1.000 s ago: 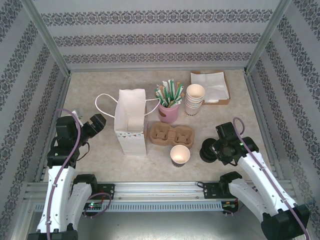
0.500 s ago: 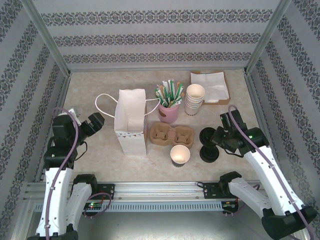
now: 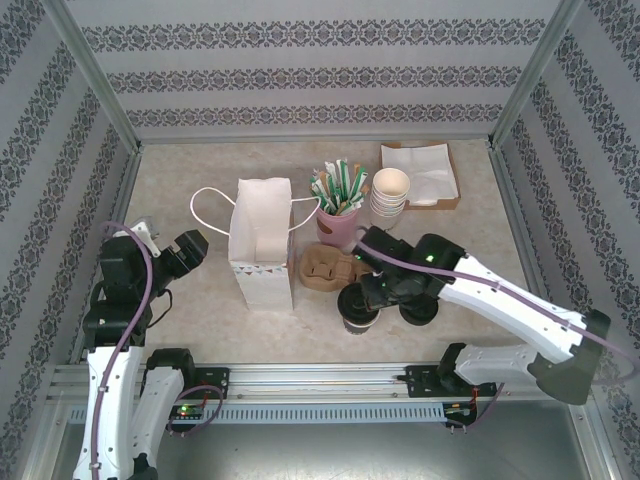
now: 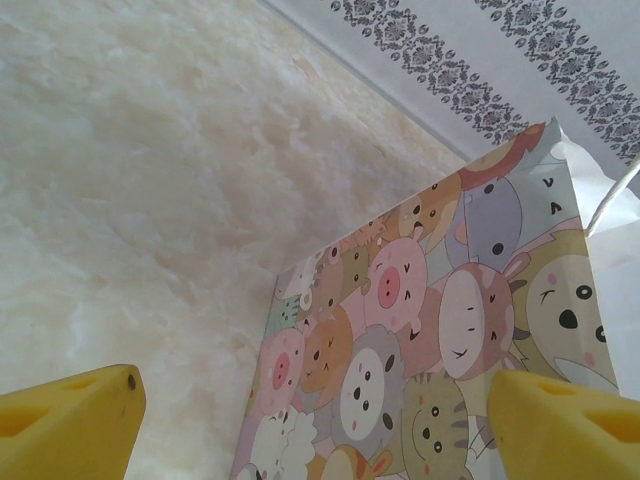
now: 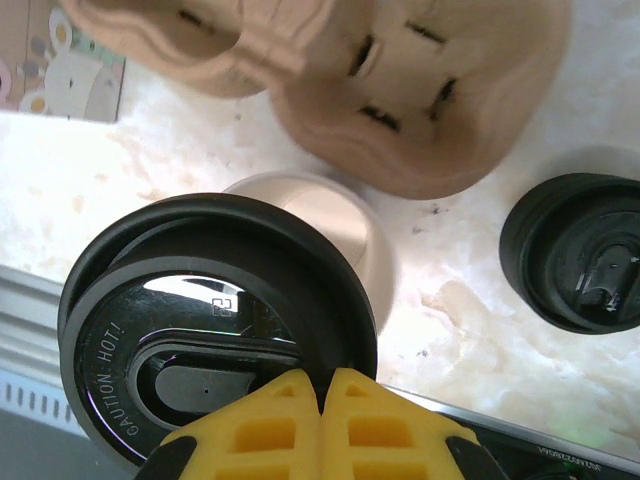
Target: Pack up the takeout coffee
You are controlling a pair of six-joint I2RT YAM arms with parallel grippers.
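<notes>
Early stage by my read: coffee not assembled yet, nothing packed. Nearest the front edge, my right gripper point(image 5: 325, 392) is pinched tight on the rim of a black lid point(image 5: 200, 330), holding it over the cream cup point(image 5: 335, 225). The lid sits off-centre and the cup's rim peeks out past its far side, so I'd call it not seated. Cup is small, cream paper with dark print outside, upright on the table point(image 3: 210, 320), just in front of the carrier point(image 3: 325, 268). Lid is round and glossy, "CAUTION HOT" moulded in, sip flap showing. Beside the cup on my right, a single loose lid. Both carrier holes hold nothing. Further back and left, the paper bag point(image 3: 262, 240) stands open, and I can't see anything in it. My left gripper point(image 4: 320, 410) hangs beside the bag, jaws wide apart, holding nothing. Left to do: press the lid on, cup into the carrier, then probably the lot into the bag
</notes>
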